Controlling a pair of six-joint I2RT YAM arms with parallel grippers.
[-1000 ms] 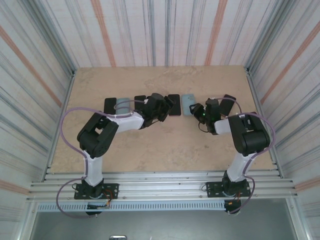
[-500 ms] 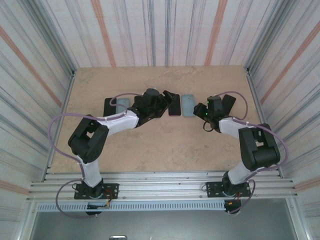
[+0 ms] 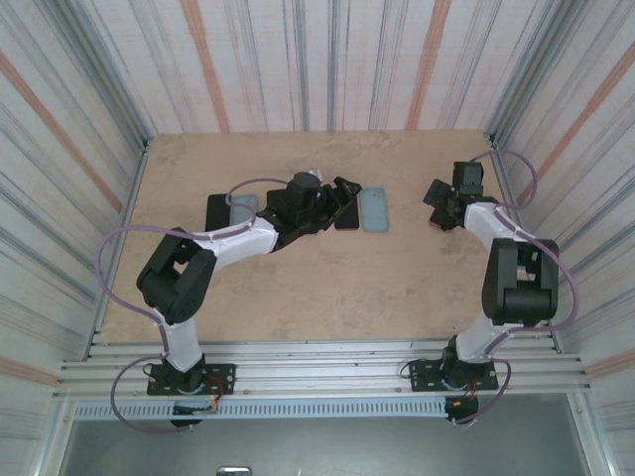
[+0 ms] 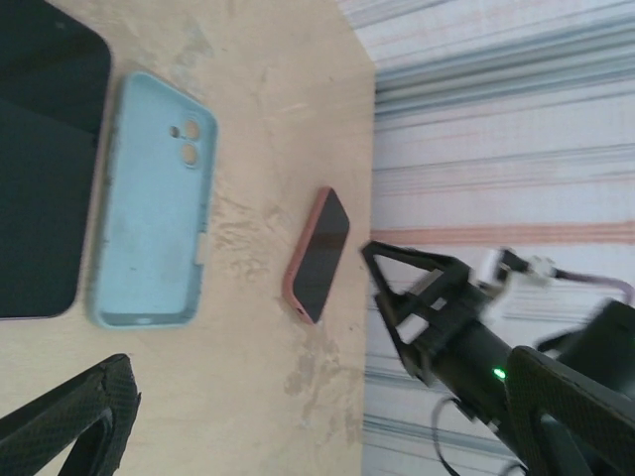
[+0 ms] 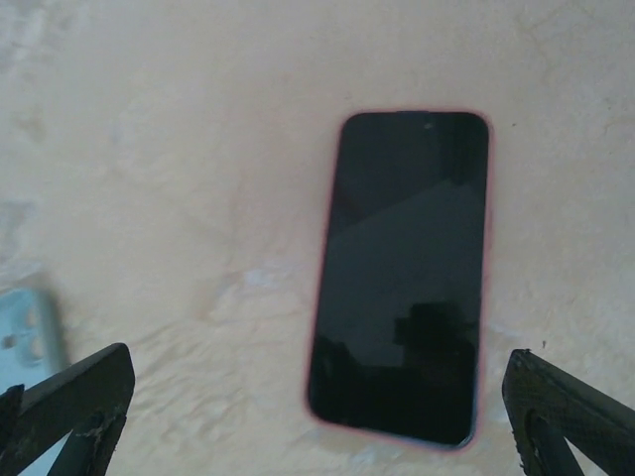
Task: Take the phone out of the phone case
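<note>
- Phones and cases lie in a row across the table (image 3: 327, 288), seen from the overhead camera. The left gripper (image 3: 340, 198) hangs over the middle of the row, just beside a pale blue case (image 3: 373, 209). The right gripper (image 3: 438, 205) sits well apart at the row's right end.
- Left wrist camera: its own fingers stand spread wide with nothing between them. Below lie a black phone (image 4: 40, 169) and, next to it, the blue case with its camera holes up; whether it is full I cannot tell. Farther off is a pink-rimmed phone (image 4: 317, 256), with the right gripper hovering close by.
- Right wrist camera: the pink-rimmed phone lies screen-up on bare table, squarely between two fingers (image 5: 69, 407) that are parted wide and touch nothing.
- My read: the pink rim is the case with the phone seemingly inside it, so extraction hasn't begun. This looks like the approach.
- Next, the right gripper would need to drop and pinch the long edges. The left would have to come across and peel a corner of the case free.
</note>
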